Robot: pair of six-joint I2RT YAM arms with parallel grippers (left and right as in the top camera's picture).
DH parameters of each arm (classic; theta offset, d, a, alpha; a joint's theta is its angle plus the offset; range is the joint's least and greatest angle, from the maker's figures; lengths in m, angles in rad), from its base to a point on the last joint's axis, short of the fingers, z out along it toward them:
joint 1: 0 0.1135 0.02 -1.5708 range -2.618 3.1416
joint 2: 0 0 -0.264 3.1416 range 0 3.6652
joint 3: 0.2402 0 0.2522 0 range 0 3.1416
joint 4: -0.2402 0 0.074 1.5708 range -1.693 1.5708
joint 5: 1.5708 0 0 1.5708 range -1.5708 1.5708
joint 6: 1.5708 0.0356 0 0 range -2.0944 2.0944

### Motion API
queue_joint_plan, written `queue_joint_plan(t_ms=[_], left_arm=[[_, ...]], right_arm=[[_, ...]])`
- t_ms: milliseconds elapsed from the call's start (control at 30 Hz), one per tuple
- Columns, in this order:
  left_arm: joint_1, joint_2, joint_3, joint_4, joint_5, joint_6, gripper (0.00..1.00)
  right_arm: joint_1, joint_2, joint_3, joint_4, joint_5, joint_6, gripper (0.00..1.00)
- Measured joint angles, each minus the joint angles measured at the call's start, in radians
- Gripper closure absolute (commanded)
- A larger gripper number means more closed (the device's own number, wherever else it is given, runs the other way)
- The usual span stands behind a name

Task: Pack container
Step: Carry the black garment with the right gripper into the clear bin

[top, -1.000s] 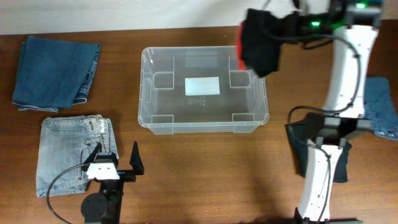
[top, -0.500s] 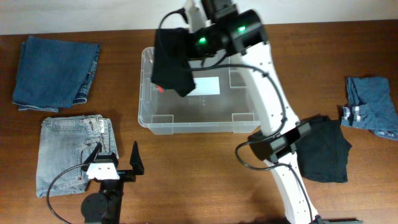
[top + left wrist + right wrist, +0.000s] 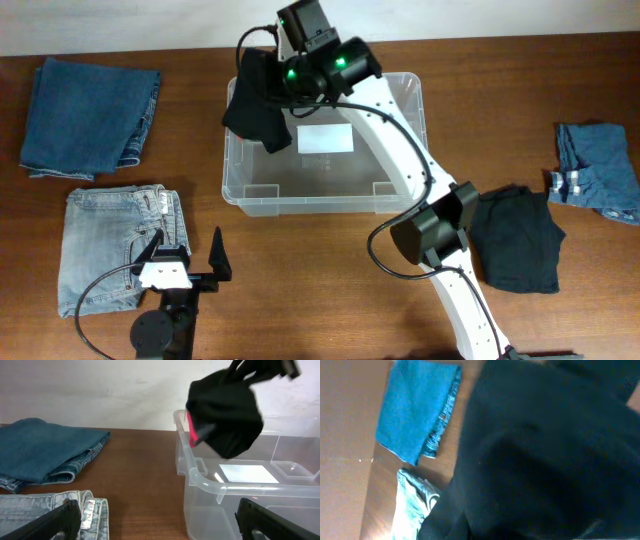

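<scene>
Sitting toward the far edge of the worktop (image 3: 300, 275), about midway along it, the container (image 3: 300, 180) is a clear rectangular bin with a rounded rim. It stands upright with its mouth open. A white label (image 3: 325, 138) shows through its base, and nothing lies on its floor.

Over its back left corner hangs a black garment (image 3: 258, 108), bunched into a loose lump. The left wrist view shows it raised above the rim, clear of the base, with a pink-red patch (image 3: 191, 430) on its lower edge. The right claw (image 3: 275, 72) is pressed together on the garment's top. The cloth and the wrist hide its fingertips, and in the right wrist view the black fabric fills most of the picture. The right arm reaches across the bin from the near right side of the worktop.

Left of the bin, well apart from it, a folded pair of dark blue jeans (image 3: 90, 118) lies at the far left. Nearer the front lies a folded light-wash pair (image 3: 110, 250). The left claw (image 3: 187, 250) is well above the worktop just beside that pair's right edge, its jaws spread wide and holding nothing.

Right of the bin, a second black garment (image 3: 515, 240) lies flat, partly under the right arm. A crumpled blue denim piece (image 3: 600, 170) lies beyond it at the right edge.
</scene>
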Motion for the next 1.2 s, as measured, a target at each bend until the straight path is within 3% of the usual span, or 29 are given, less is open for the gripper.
queue_joint_plan(t_ms=[200, 400, 733, 800, 833, 933, 1033, 1067, 1200], left_arm=[[0.000, 0.000, 0.000, 0.000, 0.000, 0.000, 0.01], [0.000, 0.000, 0.000, 0.000, 0.000, 0.000, 0.01], [0.000, 0.000, 0.000, 0.000, 0.000, 0.000, 0.01], [0.000, 0.000, 0.000, 0.000, 0.000, 0.000, 0.00], [0.000, 0.000, 0.000, 0.000, 0.000, 0.000, 0.01], [0.000, 0.000, 0.000, 0.000, 0.000, 0.000, 0.01], [0.000, 0.000, 0.000, 0.000, 0.000, 0.000, 0.01], [0.000, 0.000, 0.000, 0.000, 0.000, 0.000, 0.01], [0.000, 0.000, 0.000, 0.000, 0.000, 0.000, 0.01]], right_arm=[[0.000, 0.000, -0.152, 0.095, -0.050, -0.002, 0.96], [0.000, 0.000, -0.170, 0.099, -0.126, -0.001, 0.96], [-0.007, 0.000, -0.171, -0.064, -0.111, 0.002, 0.94], [-0.011, 0.000, -0.173, -0.100, -0.061, -0.003, 0.83], [-0.014, 0.000, -0.174, -0.117, -0.035, -0.004, 0.66], [-0.024, 0.000, -0.174, -0.138, 0.016, -0.024, 0.51], [-0.032, 0.000, -0.174, -0.165, 0.080, -0.038, 0.26], [-0.034, 0.000, -0.174, -0.181, 0.112, -0.050, 0.21], [-0.036, 0.000, -0.174, -0.222, 0.196, -0.095, 0.17]])
